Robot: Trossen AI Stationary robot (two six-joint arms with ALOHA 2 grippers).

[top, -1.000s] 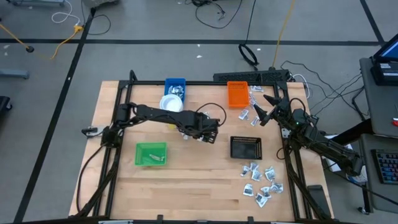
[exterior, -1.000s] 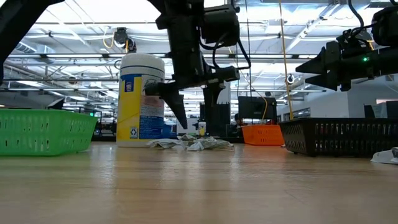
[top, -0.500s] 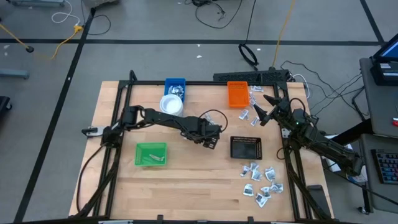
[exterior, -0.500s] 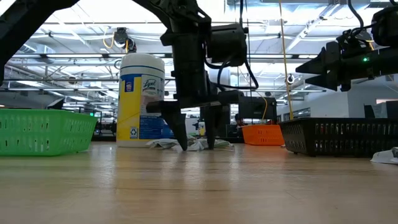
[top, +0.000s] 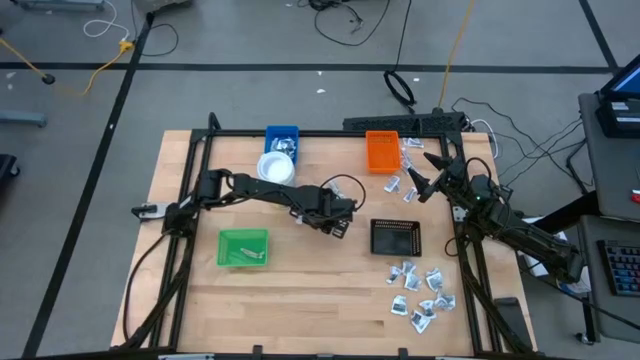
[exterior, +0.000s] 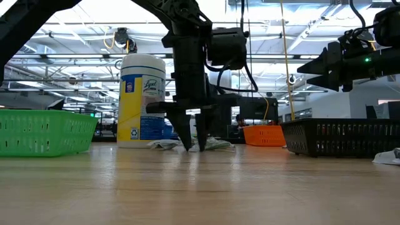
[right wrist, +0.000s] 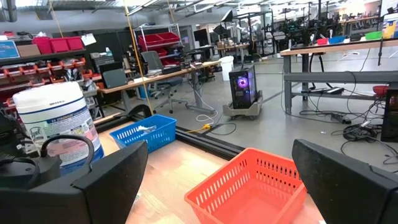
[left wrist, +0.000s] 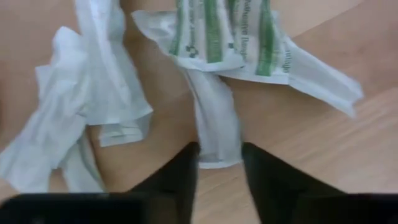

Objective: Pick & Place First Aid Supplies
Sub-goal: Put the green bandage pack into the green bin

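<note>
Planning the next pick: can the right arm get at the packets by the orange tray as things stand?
Probably yes. The right gripper hangs open just beside those packets, nothing lies between them, and the orange tray sits off to one side.

The first aid supplies are small white and silvery-grey packets lying flat in several groups. One cluster (top: 420,295) lies scattered on the bare wood near the table's right front corner. A second group (top: 404,186) lies beside the orange tray. At mid-table, crumpled white wrappers (left wrist: 87,118), two packets with green print (left wrist: 239,37), and a narrow white strip (left wrist: 216,121) lie touching or overlapping.
</note>
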